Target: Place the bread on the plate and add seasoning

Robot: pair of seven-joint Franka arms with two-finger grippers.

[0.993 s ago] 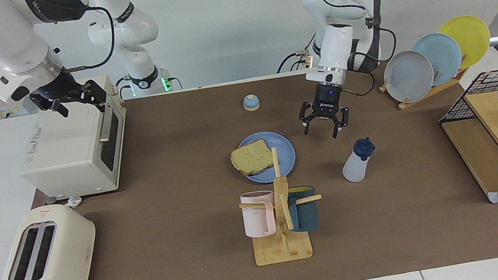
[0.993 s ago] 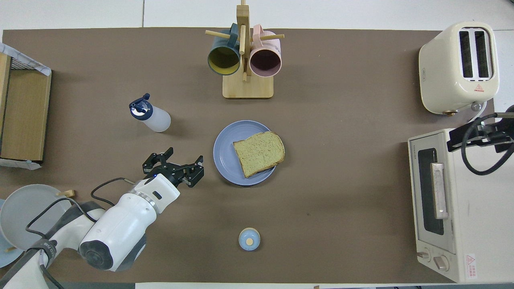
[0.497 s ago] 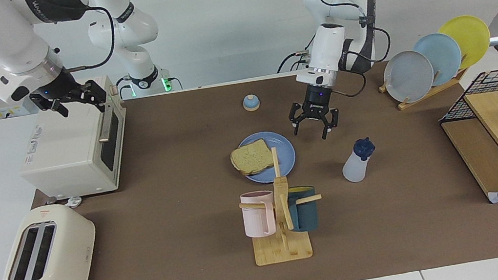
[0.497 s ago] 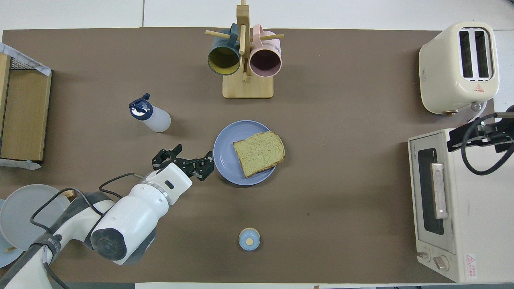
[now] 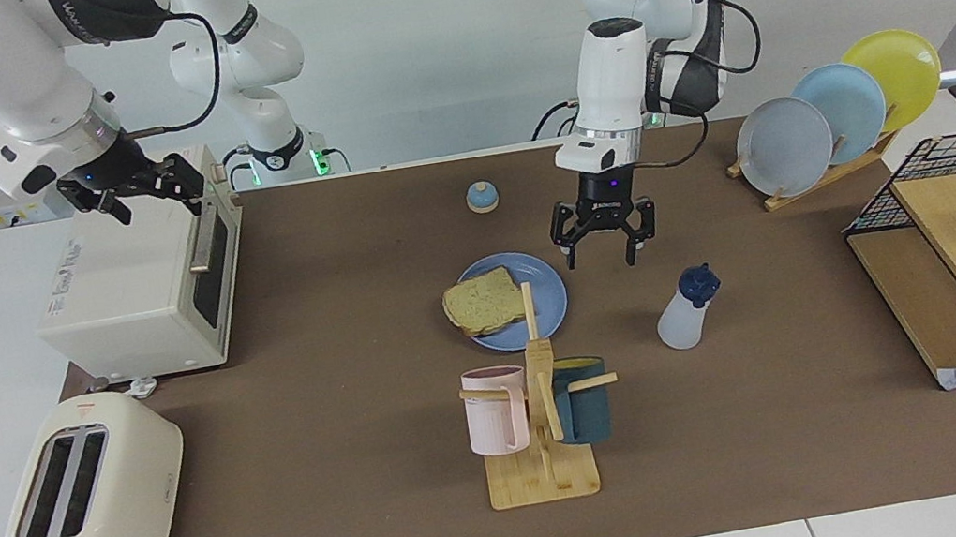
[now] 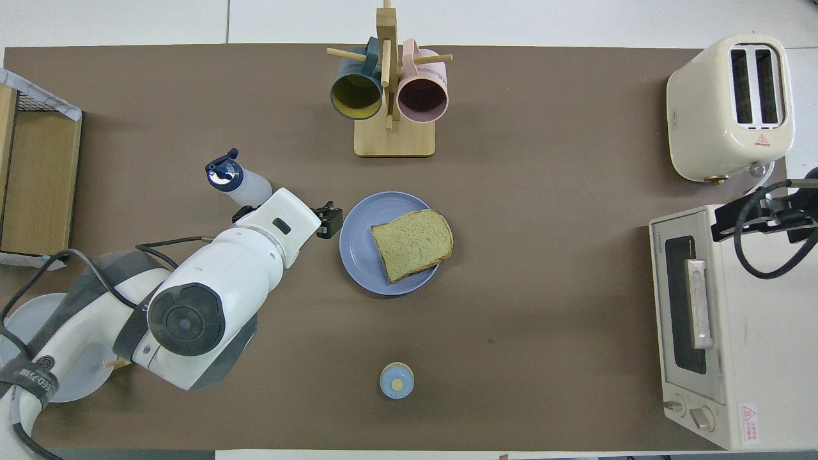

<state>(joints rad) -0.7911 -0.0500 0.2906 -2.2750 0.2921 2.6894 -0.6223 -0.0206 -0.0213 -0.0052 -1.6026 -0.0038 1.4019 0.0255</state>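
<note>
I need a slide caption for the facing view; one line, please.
Bread lies on the blue plate; the open left gripper hangs between plate and seasoning bottle.

Matt brown table mat (image 5: 352, 439), wooden mug stand (image 5: 546, 467) — glossy cream toaster (image 5: 96, 505)

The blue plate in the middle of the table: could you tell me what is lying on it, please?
On the plate lies one slice of bread, overhanging the rim toward the right arm's end. The plate surface under the slice is covered; the bare part shows nothing else.
</note>
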